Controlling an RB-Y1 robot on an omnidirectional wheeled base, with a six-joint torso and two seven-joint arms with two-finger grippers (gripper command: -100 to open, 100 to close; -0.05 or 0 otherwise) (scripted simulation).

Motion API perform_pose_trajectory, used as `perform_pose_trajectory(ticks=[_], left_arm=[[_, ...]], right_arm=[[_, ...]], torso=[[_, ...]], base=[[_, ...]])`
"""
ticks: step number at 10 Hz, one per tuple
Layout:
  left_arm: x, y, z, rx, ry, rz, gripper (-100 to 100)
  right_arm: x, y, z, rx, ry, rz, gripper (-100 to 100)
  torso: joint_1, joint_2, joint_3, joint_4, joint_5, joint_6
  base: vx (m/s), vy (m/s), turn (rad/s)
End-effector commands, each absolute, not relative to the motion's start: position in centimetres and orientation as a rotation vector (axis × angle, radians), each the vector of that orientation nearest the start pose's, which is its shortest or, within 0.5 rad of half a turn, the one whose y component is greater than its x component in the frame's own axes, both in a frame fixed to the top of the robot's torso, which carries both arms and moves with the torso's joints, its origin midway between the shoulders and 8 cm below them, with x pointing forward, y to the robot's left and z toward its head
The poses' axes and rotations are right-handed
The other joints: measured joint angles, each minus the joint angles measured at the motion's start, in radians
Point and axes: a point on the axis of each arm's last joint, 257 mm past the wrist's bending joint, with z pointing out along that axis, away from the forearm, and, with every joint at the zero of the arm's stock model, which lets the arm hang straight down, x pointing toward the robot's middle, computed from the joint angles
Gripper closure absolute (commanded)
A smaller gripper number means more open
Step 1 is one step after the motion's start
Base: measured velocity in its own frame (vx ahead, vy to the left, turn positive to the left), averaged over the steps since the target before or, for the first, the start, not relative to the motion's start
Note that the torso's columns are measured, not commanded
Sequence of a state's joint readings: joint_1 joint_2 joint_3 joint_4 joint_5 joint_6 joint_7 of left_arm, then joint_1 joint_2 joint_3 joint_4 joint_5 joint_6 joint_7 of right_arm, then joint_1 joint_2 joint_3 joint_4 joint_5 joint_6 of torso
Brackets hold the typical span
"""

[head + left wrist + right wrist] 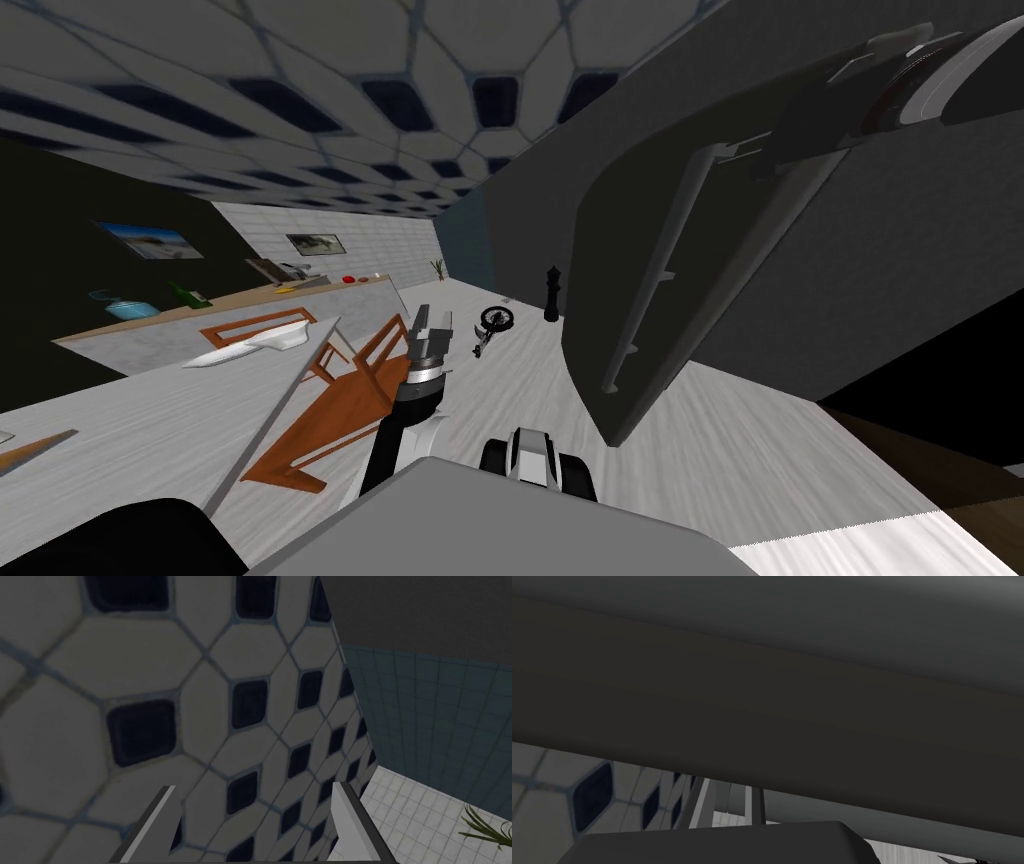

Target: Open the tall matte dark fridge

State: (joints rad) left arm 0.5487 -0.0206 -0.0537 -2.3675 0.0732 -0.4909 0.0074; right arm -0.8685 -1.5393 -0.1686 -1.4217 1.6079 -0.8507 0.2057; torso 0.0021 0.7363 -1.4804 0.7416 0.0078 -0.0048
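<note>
Dark grey and matte, the tall fridge (905,270) stands at about two o'clock from me. Its door (600,270) stands angled away from the body at one o'clock, and a long bar handle (655,275) runs down its face. By that angle the door looks partly open, so I judge the step in hand to be widening the swing. The right arm reaches up to the top of the door. The right gripper (728,803) sits hard against a flat dark surface there, and I cannot tell whether it is clenched on the handle or released. To do this well, the pull should curve with the door's arc instead of running straight back, with the wrist free to turn so the hold does not twist off. The door's lower corner hangs close in front of me over the pale floor (700,450), so backing the base away would give it room. The left gripper (428,325) is at eleven o'clock, raised, with its fingers (350,821) spread and holding nothing. It is best kept there, clear of the sweep. Further out are wooden chairs (345,400) beside a white table (150,420) at ten o'clock. A small black figure (551,293) stands on the floor at twelve, near the door's far edge.
</note>
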Motion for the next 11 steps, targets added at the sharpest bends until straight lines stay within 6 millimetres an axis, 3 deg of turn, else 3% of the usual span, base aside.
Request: perform_pose_trajectory(ticks=[1,7,8,11], left_arm=[[32.5,27.6,4.6,-0.7,0.521,-1.398,0],[32.5,27.6,4.6,-0.7,0.521,-1.399,0],[32.5,27.6,4.6,-0.7,0.521,-1.399,0],[32.5,27.6,4.6,-0.699,0.522,-1.398,0]], right_arm=[[49.3,-45.1,37.7,-1.289,0.915,-1.313,100],[48.9,-48.5,38.8,-1.237,0.967,-1.404,100],[48.0,-48.7,39.5,-1.242,0.987,-1.414,-100],[45.6,-50.1,41.7,-1.222,1.032,-1.46,-100]], torso=[[0.004,-0.002,-0.001,-0.001,-0.001,0.003],[0.004,-0.004,-0.002,-0.005,-0.002,0.0],[0.0,-0.003,0.0,-0.005,-0.005,0.002],[-0.019,-0.004,-0.002,-0.005,-0.012,0.004]], base=[[0.078,0.234,-0.095],[0.055,0.256,-0.053],[0.006,0.089,0.188],[-0.033,-0.071,0.236]])
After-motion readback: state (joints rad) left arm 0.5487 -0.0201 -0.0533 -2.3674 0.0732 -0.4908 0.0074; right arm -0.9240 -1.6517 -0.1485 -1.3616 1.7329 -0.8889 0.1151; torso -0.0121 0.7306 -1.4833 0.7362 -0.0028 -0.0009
